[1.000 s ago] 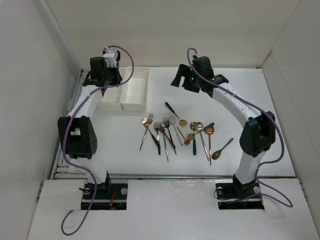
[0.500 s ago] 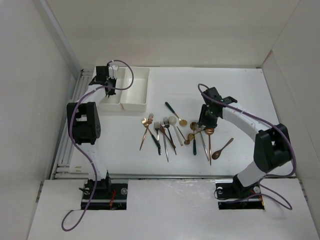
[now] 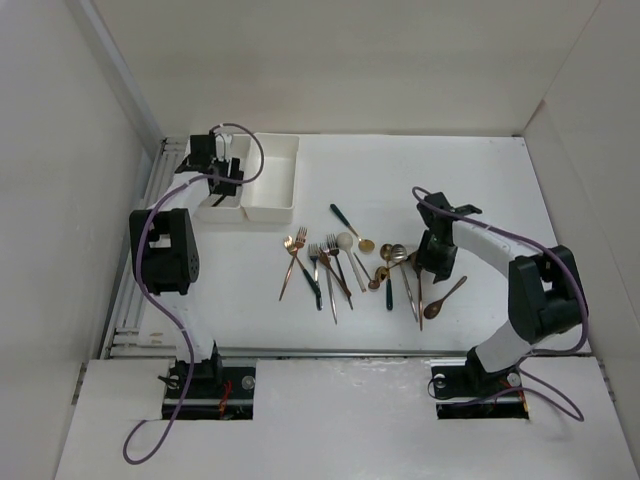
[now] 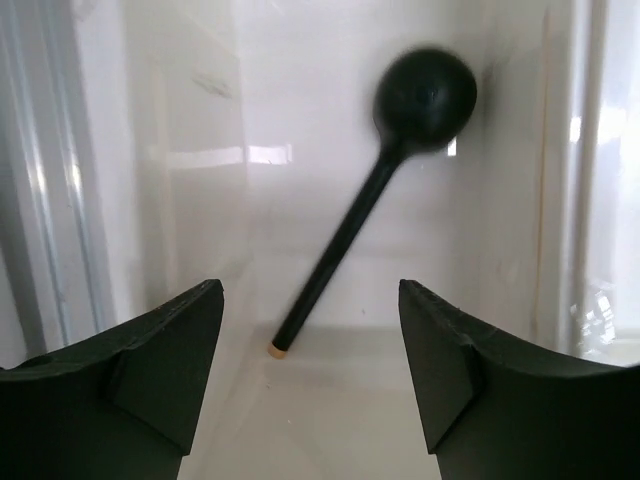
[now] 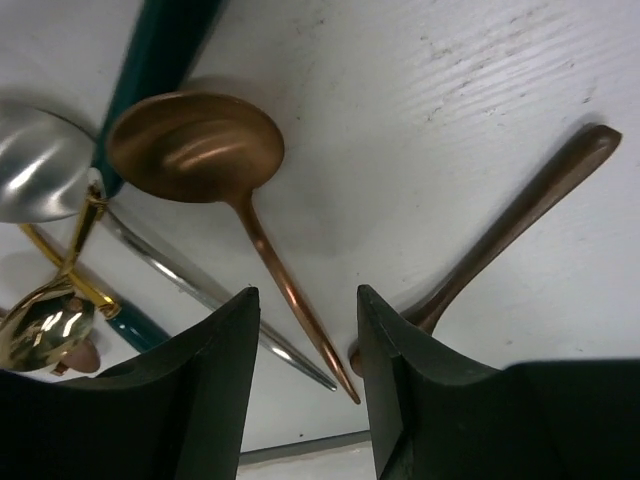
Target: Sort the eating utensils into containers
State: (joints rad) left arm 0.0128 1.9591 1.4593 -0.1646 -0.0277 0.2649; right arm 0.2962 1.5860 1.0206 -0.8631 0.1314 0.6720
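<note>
White desk (image 3: 480, 180) carries utensils (image 3: 330, 265). Left gripper (image 4: 310, 292): jaws spread, empty, over a black spoon (image 4: 425, 95) in a bin (image 4: 300, 130). Right gripper (image 5: 306, 298): jaws spread, straddling the handle of a copper spoon (image 5: 195, 145).

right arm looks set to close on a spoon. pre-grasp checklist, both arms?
1. Right hand open: ok.
2. Copper spoon handle between its fingers: ok.
3. Brown spoon clear of the grasp: not ok, its end runs behind one finger.
4. Left hand open and empty: ok.
5. Black spoon lying in the bin: ok.
</note>
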